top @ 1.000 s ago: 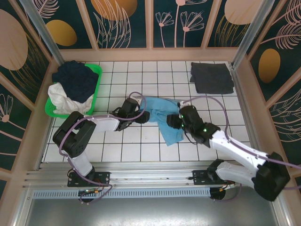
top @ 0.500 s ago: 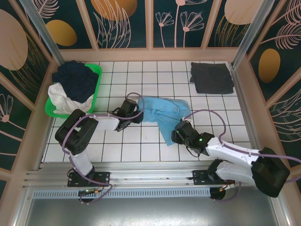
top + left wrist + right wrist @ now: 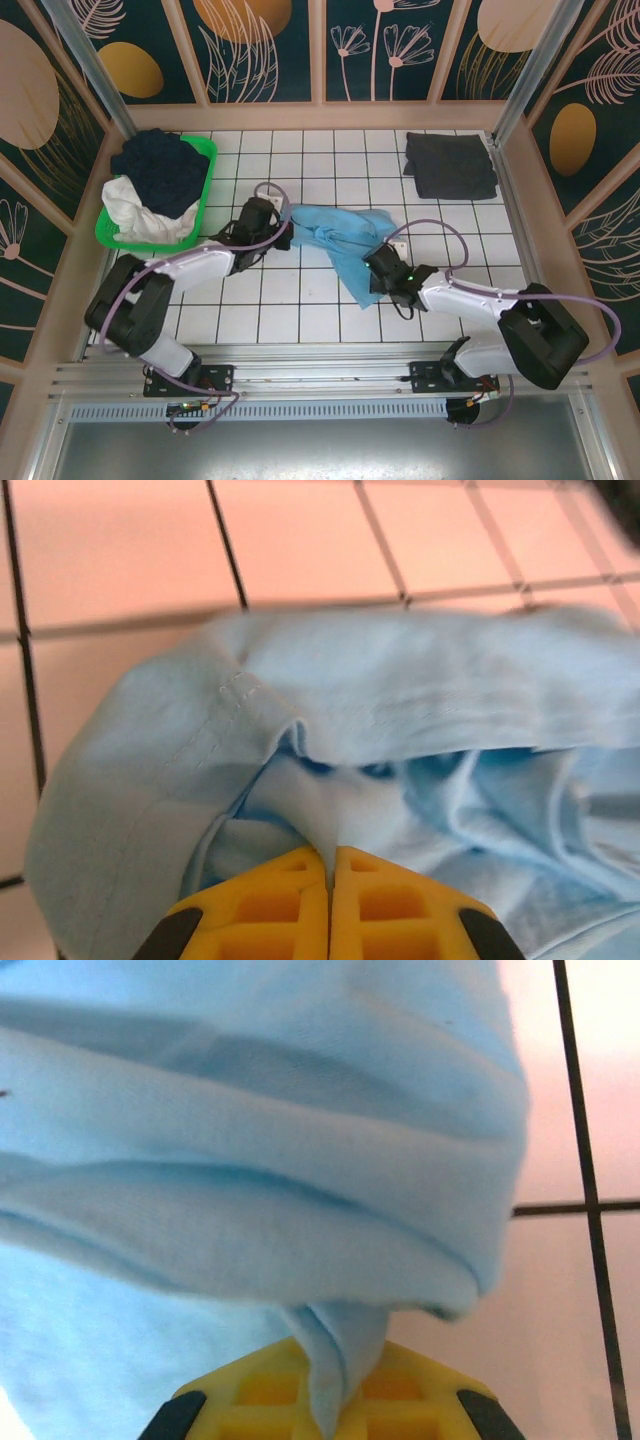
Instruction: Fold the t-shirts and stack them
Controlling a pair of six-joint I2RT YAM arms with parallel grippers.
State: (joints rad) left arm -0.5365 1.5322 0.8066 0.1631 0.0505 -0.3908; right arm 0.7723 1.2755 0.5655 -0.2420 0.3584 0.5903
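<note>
The light blue t-shirt point(image 3: 340, 232) is lying crumpled in the middle of the white tiled surface point(image 3: 290, 295), stretching between the two arms. The left pincer point(image 3: 330, 865) is sitting fully closed at the shirt's left end, its yellow fingertips pressing together on a thin fold of blue cloth just beside a stitched hem. The right pincer point(image 3: 335, 1400) is gripping the shirt on its right side, where a strip of cloth is trailing toward the near edge. Its jaws are closed on a pinch of fabric running down between them, and the rest of the cloth is bunching in thick rolls above. The dark grey t-shirt point(image 3: 450, 165) is lying folded flat in the far right corner, well apart from the blue one. At the far left, a green plastic basket point(image 3: 206, 178) is holding dark navy clothing point(image 3: 160, 170) and a white cloth point(image 3: 130, 205).
</note>
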